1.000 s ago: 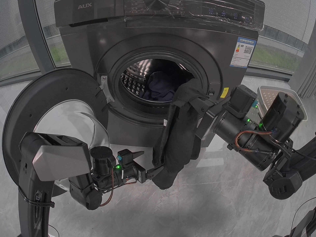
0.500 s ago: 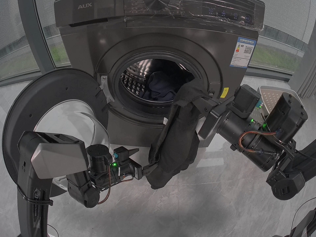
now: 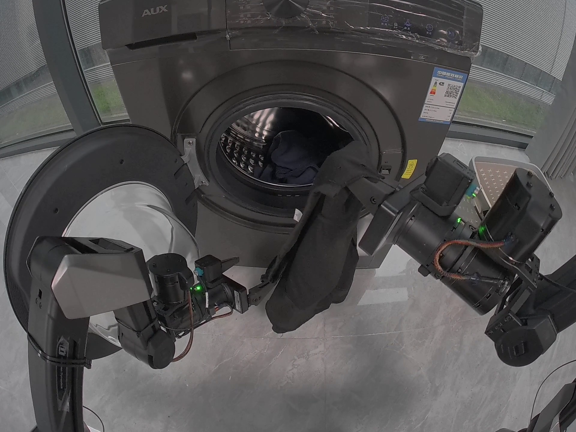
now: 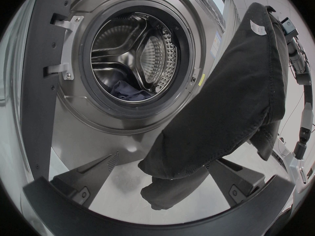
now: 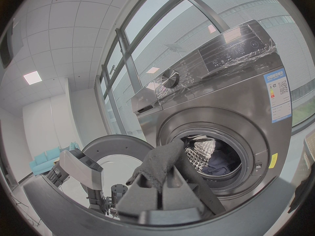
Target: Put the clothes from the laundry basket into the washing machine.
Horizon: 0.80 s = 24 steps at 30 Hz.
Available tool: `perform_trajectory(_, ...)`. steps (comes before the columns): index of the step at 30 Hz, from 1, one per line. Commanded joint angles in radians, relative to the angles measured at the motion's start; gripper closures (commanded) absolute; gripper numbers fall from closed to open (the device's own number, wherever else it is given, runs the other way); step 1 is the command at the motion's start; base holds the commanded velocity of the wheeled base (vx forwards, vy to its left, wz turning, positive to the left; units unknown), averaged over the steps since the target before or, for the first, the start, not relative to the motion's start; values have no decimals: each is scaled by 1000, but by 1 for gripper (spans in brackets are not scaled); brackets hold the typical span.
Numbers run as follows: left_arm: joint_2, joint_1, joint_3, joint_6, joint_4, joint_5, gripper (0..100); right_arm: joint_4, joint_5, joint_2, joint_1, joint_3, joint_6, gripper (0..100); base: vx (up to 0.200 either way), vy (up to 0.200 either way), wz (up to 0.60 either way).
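A dark garment [image 3: 321, 241] hangs in front of the washing machine [image 3: 288, 91], just below and right of its open drum. My right gripper [image 3: 355, 181] is shut on the garment's top end, at the drum's right rim; in the right wrist view its fingers [image 5: 144, 190] pinch the cloth [image 5: 160, 163]. My left gripper [image 3: 266, 278] is low by the garment's bottom end. It stands open, and the hanging cloth [image 4: 223, 108] sits between its fingers [image 4: 98, 169]. A navy cloth [image 3: 292, 156] lies inside the drum. The laundry basket [image 3: 498, 172] shows behind my right arm.
The round door [image 3: 102, 175] is swung fully open to the left, beside my left arm. Grey tiled floor [image 3: 372, 367] lies in front of the machine. Windows run behind it.
My left gripper has moved to the left, and the garment's bottom end has swung left with it. The right arm has shifted slightly right while holding the top end.
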Motion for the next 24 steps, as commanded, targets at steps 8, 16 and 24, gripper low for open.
perform_trajectory(8, -4, -14, -37, -1, -9, -1, 0, -2, 0, 25, 5, 0, 0, 100, 0, 0, 0)
perform_trajectory(16, -25, -52, -72, -12, -7, -1, 0, -2, -1, 28, 14, 6, 1, 100, 0, 0, 0)
perform_trajectory(24, -10, -65, -77, -7, -7, 1, 0, -2, -1, 28, 14, 11, 1, 100, 0, 0, 0)
